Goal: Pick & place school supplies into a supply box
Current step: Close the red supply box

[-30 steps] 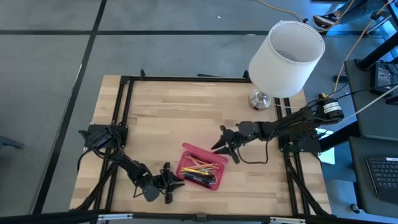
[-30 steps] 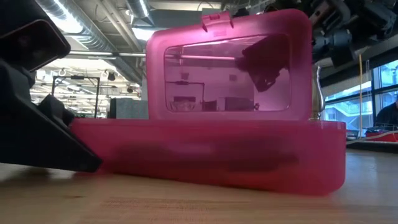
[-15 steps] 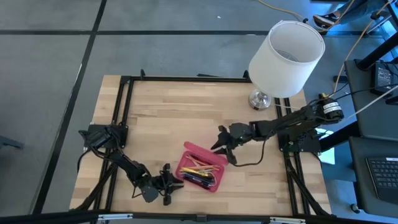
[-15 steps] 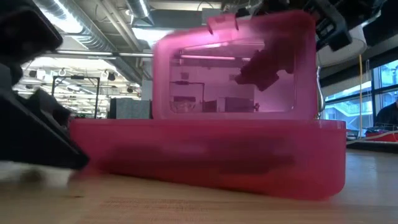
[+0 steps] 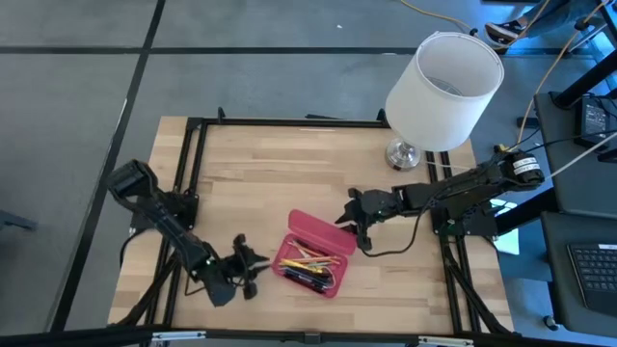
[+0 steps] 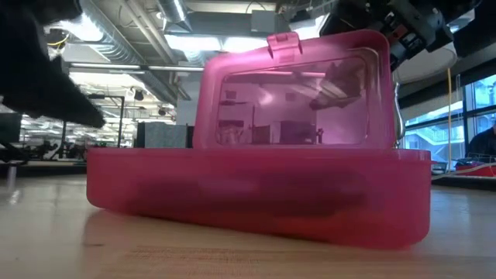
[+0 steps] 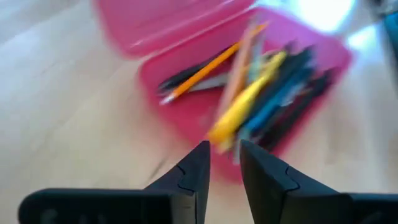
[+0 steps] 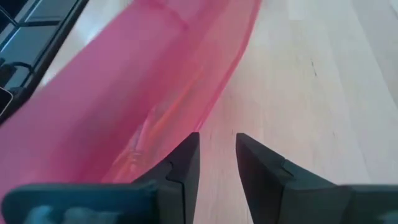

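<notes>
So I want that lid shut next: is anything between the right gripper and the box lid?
Nothing visible: the right gripper sits just behind the upright lid of the supply box, bare table between them.

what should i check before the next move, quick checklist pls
1. Supplies inside the supply box: ok, pens and pencils lie in the tray.
2. Lid closed: not ok, it stands up.
3. Left gripper clear of the box: ok, beside it, holding nothing, fingers a little apart.
4. Right gripper placed for the lid: ok, just behind it, holding nothing.
5. Scissors in the box: cannot tell.
6. Lamp out of the way: ok.
</notes>
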Action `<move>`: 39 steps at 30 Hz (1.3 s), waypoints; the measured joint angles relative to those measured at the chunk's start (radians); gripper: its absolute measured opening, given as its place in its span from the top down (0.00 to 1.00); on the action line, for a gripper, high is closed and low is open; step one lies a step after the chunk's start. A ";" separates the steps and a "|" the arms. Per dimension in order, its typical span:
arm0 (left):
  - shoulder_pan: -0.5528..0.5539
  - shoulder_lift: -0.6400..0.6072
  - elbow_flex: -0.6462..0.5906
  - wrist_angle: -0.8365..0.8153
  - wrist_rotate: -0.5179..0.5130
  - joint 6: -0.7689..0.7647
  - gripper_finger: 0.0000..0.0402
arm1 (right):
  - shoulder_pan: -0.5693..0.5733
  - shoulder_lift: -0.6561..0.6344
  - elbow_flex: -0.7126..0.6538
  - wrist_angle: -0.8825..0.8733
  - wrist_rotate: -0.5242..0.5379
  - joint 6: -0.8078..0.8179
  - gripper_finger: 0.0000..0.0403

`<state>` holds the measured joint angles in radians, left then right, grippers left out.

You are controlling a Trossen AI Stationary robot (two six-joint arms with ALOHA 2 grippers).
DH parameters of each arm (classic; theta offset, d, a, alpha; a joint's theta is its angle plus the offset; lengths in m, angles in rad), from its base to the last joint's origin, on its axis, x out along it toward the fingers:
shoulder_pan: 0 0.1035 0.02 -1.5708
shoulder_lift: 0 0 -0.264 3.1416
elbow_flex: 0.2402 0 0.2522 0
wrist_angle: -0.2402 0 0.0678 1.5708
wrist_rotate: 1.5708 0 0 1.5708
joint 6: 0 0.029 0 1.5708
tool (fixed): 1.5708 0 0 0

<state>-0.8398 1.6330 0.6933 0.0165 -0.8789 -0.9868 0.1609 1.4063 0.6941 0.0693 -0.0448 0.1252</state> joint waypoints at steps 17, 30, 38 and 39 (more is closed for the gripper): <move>0.123 0.094 0.000 -0.074 0.106 -0.202 0.80 | 0.007 -0.010 -0.001 0.063 -0.033 -0.046 0.73; 0.145 0.153 0.005 0.267 0.120 -0.037 0.80 | 0.006 -0.032 -0.001 0.041 0.023 -0.139 0.73; 0.163 0.219 0.013 0.366 0.203 -0.007 0.80 | 0.006 -0.053 0.000 0.021 0.029 -0.197 0.73; 0.163 0.219 0.013 0.363 0.205 0.000 0.80 | 0.006 -0.065 0.000 0.019 0.031 -0.202 0.73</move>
<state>-0.6769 1.8518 0.7059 0.3790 -0.6739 -0.9870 0.1665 1.3414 0.6937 0.0880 -0.0141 -0.0764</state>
